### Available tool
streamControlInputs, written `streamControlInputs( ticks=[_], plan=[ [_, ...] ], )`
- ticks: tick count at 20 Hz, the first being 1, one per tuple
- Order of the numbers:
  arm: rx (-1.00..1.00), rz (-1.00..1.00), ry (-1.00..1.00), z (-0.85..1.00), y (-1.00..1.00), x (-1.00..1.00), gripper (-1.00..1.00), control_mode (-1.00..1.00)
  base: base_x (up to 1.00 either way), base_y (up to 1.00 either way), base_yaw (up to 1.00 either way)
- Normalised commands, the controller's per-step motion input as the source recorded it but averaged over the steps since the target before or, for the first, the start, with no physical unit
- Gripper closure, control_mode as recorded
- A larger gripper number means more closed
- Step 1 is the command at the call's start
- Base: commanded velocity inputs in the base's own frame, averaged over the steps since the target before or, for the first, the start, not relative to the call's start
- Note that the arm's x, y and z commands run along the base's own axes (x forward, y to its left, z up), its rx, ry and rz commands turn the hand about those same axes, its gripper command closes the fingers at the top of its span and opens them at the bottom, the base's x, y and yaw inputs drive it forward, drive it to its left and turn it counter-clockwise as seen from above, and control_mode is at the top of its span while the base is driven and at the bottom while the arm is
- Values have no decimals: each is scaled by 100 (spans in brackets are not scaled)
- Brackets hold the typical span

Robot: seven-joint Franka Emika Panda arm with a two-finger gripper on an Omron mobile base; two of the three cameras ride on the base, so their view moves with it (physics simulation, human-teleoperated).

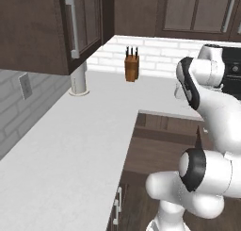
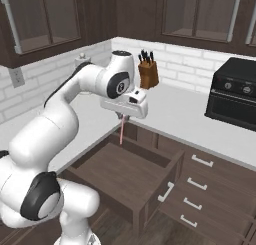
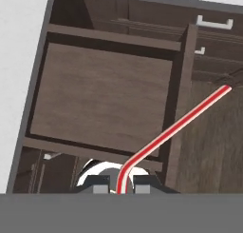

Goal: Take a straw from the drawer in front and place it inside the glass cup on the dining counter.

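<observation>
The dark brown drawer (image 2: 120, 175) stands pulled out below the white worktop, its floor (image 3: 99, 94) bare. Above its back edge my gripper (image 2: 122, 117) points down, shut on the straw (image 2: 121, 131), a thin red stick hanging from the fingertips. In the hand view the straw (image 3: 180, 125) runs from between my fingertips, at the gripper (image 3: 121, 182), up to the right across the drawer's front panel. The glass cup and the dining counter are out of view.
A knife block (image 2: 148, 71) stands on the L-shaped worktop (image 1: 70, 145) by the brick wall. A black oven (image 2: 235, 94) sits at the right. Shut drawers with silver handles (image 2: 197, 184) lie right of the open one. Dark upper cabinets (image 1: 75, 22) hang overhead.
</observation>
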Motion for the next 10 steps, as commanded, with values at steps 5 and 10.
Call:
streamControlInputs(
  ticks=[5,10],
  plan=[
    [-9,0,-17,0,0,-60,100,-100,0,0,0],
    [-4,0,-12,0,0,-34,100,-100,0,0,0]
  ],
)
